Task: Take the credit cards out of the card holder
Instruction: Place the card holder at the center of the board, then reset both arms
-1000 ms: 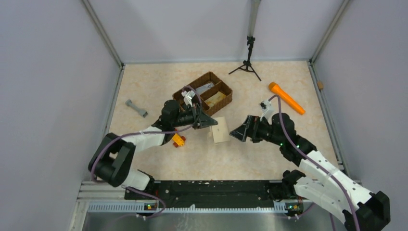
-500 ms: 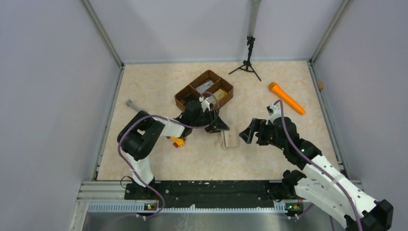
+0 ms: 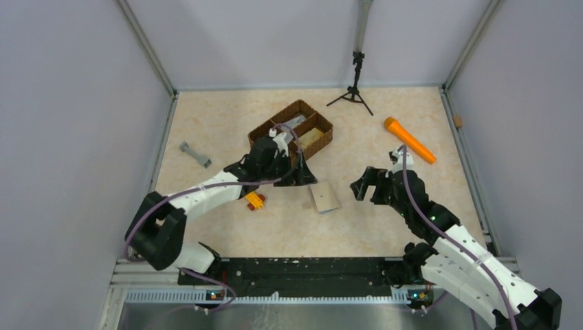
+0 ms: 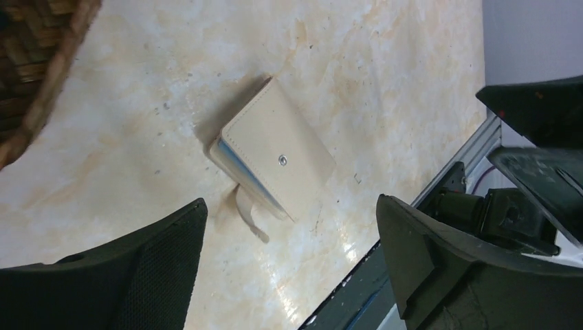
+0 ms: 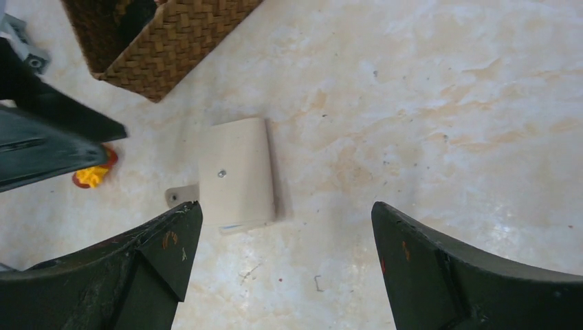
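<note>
**Card holder shut on the table, both grippers released**

Top view: the card holder [image 3: 323, 198] lies flat on the table [image 3: 206, 130], in front of the wicker tray [image 3: 278, 116] and apart from it. The left gripper [image 3: 304, 176] hangs between tray and holder. The right gripper [image 3: 362, 184] is further from the tray, to its front right.

Left wrist view: the 2 jaws stand wide apart, grasping nothing. The holder is folded shut, stud up, with a pale blue edge showing and its strap tab loose, well away from the tray's corner.

Right wrist view: the jaws are spread wide and empty, and the holder lies near the tray's corner.
</note>
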Motion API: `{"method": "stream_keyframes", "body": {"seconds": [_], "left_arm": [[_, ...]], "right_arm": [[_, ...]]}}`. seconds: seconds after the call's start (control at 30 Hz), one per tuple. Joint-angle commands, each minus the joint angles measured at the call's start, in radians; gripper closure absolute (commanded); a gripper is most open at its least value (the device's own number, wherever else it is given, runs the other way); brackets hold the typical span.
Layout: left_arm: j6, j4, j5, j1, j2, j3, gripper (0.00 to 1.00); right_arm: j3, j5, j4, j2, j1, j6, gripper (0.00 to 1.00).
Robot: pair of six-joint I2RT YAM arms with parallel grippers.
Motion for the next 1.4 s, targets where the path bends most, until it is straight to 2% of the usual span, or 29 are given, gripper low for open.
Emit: {"method": "stream_keyframes", "body": {"seconds": [0.0,0.1,0.23,0.37,0.47,0.53,0.63,0.73,0.83,0.9,0.97,1.07,1.2,1.3,1.37], "left_arm": [[0.118,-0.207,-0.136,-0.002,-0.192,0.039,0.02],[0.157,-0.324,-0.331,0.005,-0.325,0.047,0.01],[0.204,-0.364,-0.660,0.042,-0.431,0.019,0.01],[0.294,-0.192,-0.882,0.072,-0.508,-0.087,0.01],[0.402,-0.061,-1.005,0.095,-0.564,-0.166,0.01],[0.488,0.034,-0.949,0.158,-0.572,-0.215,0.01],[0.517,0.109,-0.906,0.258,-0.549,-0.256,0.01],[0.546,0.200,-0.904,0.333,-0.540,-0.316,0.01],[0.677,0.418,-0.889,0.377,-0.540,-0.449,0.01],[0.639,0.508,-0.841,0.466,-0.525,-0.507,0.01],[0.584,0.565,-0.762,0.542,-0.487,-0.536,0.01],[0.595,0.706,-0.729,0.584,-0.394,-0.572,0.02],[0.611,0.886,-0.730,0.620,-0.277,-0.598,0.04],[0.625,0.889,-0.631,0.620,-0.250,-0.577,0.08],[0.617,0.942,-0.610,0.634,-0.219,-0.586,0.08]], "right_arm": [[-0.017,0.117,0.093,-0.038,0.001,-0.076,0.05],[-0.023,0.204,0.136,-0.084,0.001,-0.157,0.05],[-0.102,0.313,0.258,-0.165,-0.001,-0.205,0.05],[-0.189,0.411,0.459,-0.207,0.000,-0.270,0.05],[-0.221,0.475,0.598,-0.188,-0.006,-0.408,0.07],[-0.225,0.355,0.632,-0.168,-0.070,-0.460,0.09],[-0.237,0.229,0.660,-0.120,-0.224,-0.500,0.04],[-0.248,0.240,0.696,-0.059,-0.289,-0.487,0.03],[-0.264,0.288,0.757,0.038,-0.291,-0.496,0.03],[-0.312,0.329,0.866,0.095,-0.291,-0.492,0.03],[-0.390,0.353,1.088,0.155,-0.291,-0.537,0.03],[-0.492,0.308,1.415,0.264,-0.292,-0.681,0.06],[-0.504,0.332,1.595,0.451,-0.341,-0.651,0.06],[-0.513,0.285,1.688,0.545,-0.377,-0.639,0.06],[-0.493,0.271,1.715,0.603,-0.391,-0.646,0.07]]}}
